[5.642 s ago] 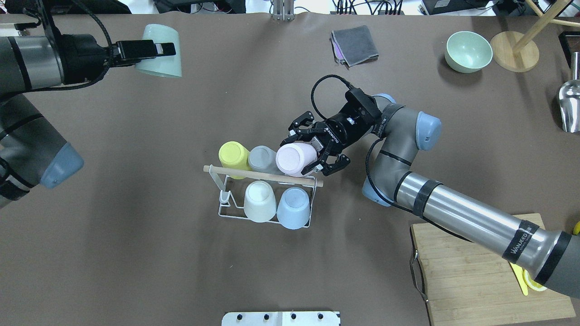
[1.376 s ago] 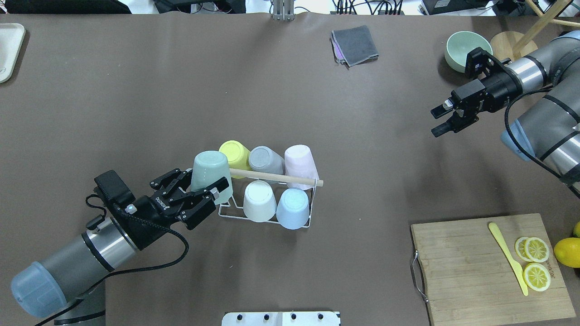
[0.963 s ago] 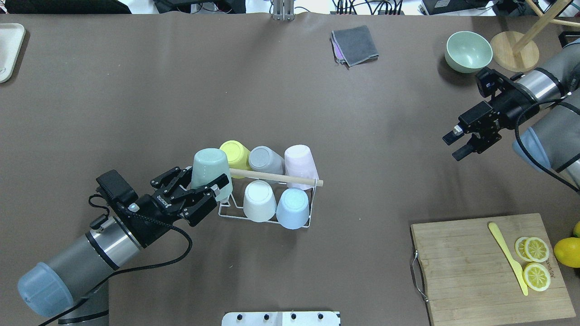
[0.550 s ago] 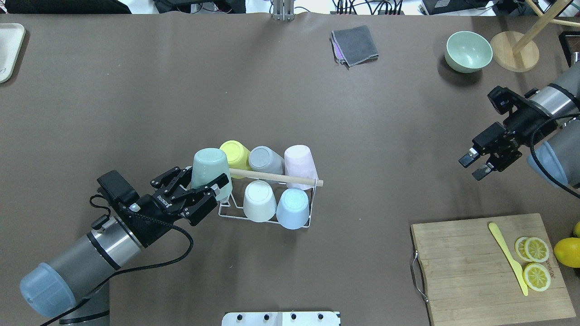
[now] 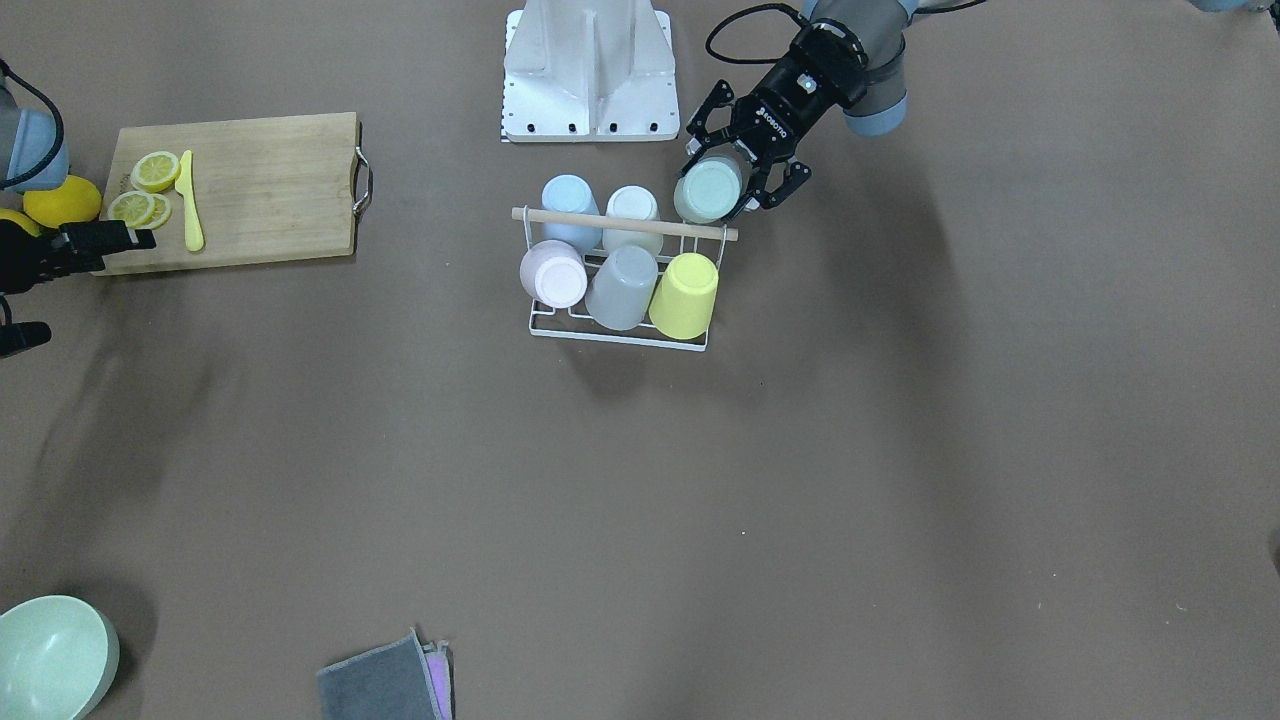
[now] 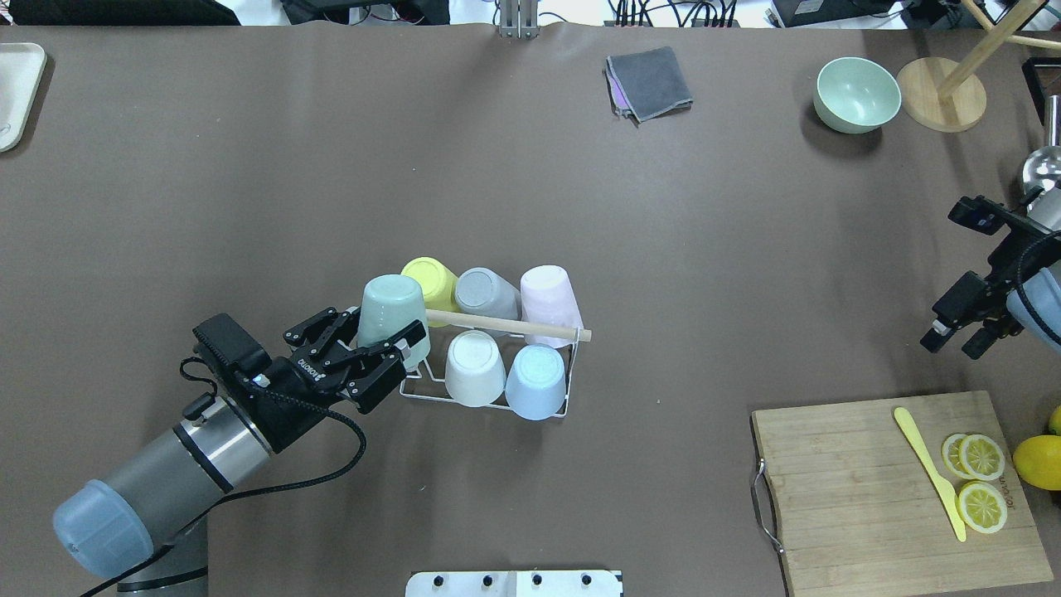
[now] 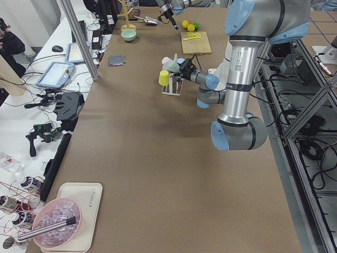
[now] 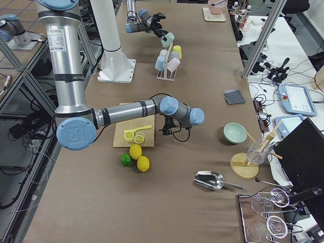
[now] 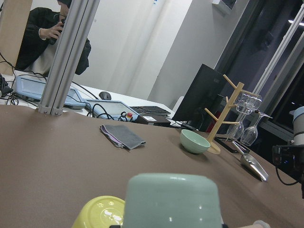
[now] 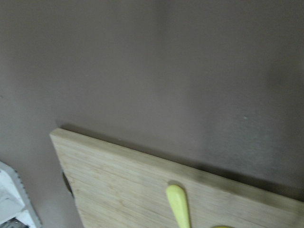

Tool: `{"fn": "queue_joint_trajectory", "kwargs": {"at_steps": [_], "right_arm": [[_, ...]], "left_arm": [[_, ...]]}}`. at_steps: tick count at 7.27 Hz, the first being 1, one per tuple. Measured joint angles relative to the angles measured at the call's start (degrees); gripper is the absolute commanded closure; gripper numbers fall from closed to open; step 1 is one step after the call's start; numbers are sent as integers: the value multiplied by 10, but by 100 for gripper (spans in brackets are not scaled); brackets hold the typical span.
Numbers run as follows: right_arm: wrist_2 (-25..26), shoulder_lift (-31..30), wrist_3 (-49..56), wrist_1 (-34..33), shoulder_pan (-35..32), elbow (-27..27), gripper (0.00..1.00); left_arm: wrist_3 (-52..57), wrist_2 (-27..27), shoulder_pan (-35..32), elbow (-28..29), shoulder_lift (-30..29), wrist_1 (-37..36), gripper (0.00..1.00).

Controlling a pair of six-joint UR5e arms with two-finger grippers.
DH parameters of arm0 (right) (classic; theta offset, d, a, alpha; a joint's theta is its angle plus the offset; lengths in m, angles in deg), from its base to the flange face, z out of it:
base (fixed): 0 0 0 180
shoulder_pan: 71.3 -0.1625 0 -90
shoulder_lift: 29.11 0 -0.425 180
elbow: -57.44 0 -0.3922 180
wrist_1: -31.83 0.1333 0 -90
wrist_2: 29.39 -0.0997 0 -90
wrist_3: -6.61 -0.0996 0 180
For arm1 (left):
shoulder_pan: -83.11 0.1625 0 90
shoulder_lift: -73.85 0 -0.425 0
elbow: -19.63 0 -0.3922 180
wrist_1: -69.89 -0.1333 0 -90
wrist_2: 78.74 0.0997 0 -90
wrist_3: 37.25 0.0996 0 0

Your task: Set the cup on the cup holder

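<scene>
Five upturned cups (image 6: 475,367) sit on the cup holder (image 6: 543,330); the ROBOTIQ-marked left gripper (image 6: 385,325) clasps a mint cup (image 6: 390,300) at its left end, right gripper (image 6: 950,348) spread empty.

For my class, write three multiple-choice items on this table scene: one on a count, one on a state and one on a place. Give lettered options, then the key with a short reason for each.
1. Leaving out the mint cup, how many other cups stand on the cup holder?
A. three
B. five
C. seven

2. The left pincer is
A. open, beside the cup holder
B. shut on the mint cup
C. shut and empty

3. The lemon slices lie
A. on the cup holder
B. in the mint cup
C. on the cutting board

Key
1. B: three cups stand in one row and two in the other.
2. B: its fingers press the mint cup's sides at the holder's end.
3. C: they sit near the board's edge, beside a yellow knife.
</scene>
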Motion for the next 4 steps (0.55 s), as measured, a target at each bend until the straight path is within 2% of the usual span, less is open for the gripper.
{"fn": "queue_joint_trajectory", "kwargs": {"at_steps": [1, 3, 4], "right_arm": [[49, -1, -14, 19, -8, -1, 0], [109, -20, -82, 90, -19, -19, 1], [136, -37, -132, 137, -24, -34, 1]], "left_arm": [[0, 0, -1, -1, 0, 0, 26], [0, 1, -3, -3, 0, 1, 12], [0, 2, -3, -2, 0, 1, 9]]}}
